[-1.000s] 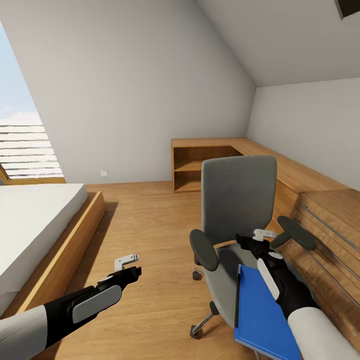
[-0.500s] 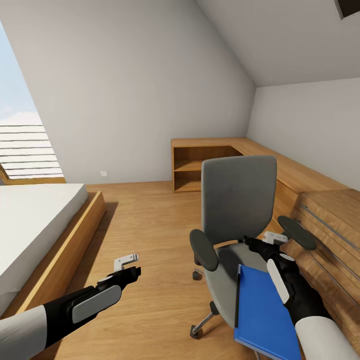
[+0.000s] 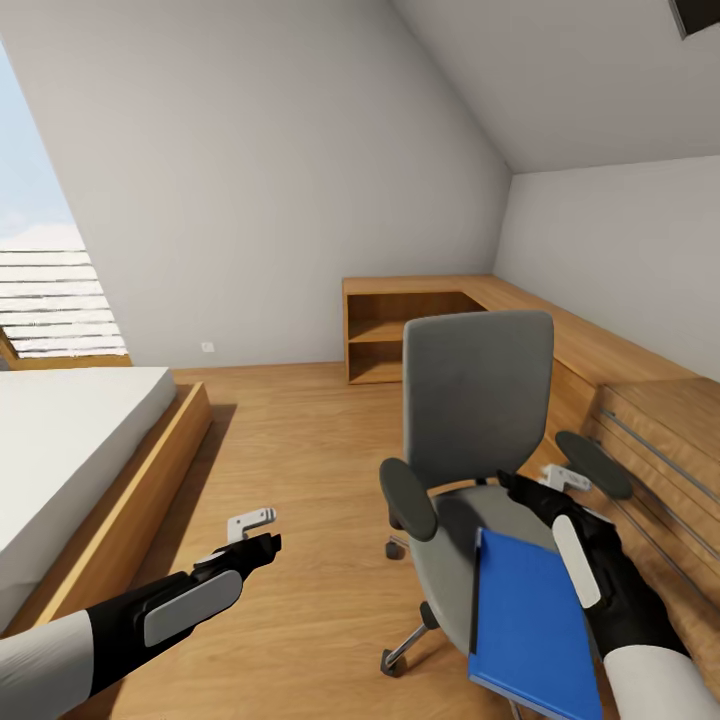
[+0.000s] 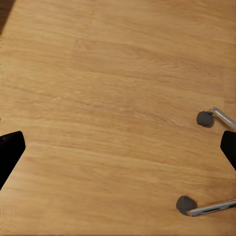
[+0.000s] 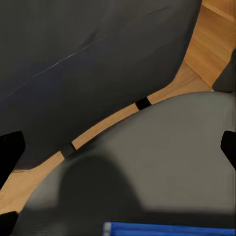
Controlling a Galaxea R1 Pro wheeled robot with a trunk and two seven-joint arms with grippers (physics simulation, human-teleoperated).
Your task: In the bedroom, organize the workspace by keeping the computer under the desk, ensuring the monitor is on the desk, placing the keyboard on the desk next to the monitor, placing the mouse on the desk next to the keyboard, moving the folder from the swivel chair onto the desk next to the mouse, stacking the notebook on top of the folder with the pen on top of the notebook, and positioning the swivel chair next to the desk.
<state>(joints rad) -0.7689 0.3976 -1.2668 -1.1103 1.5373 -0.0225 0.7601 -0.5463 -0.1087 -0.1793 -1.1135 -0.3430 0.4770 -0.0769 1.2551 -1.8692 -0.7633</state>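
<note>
Lying flat on the seat of the grey swivel chair with black armrests point(image 3: 478, 400), the blue rectangular folder point(image 3: 522, 625) sits just beneath the right gripper point(image 3: 562, 482), whose black forearm reaches forward over it with fingers spread and empty. The left gripper point(image 3: 253, 524) hovers over the wooden plank floor point(image 3: 290, 450), arm outstretched, fingers likewise parted.

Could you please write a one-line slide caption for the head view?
Blue folder lying on the grey swivel chair, right end effector above the seat beside it, left end effector over the wooden floor.
</note>
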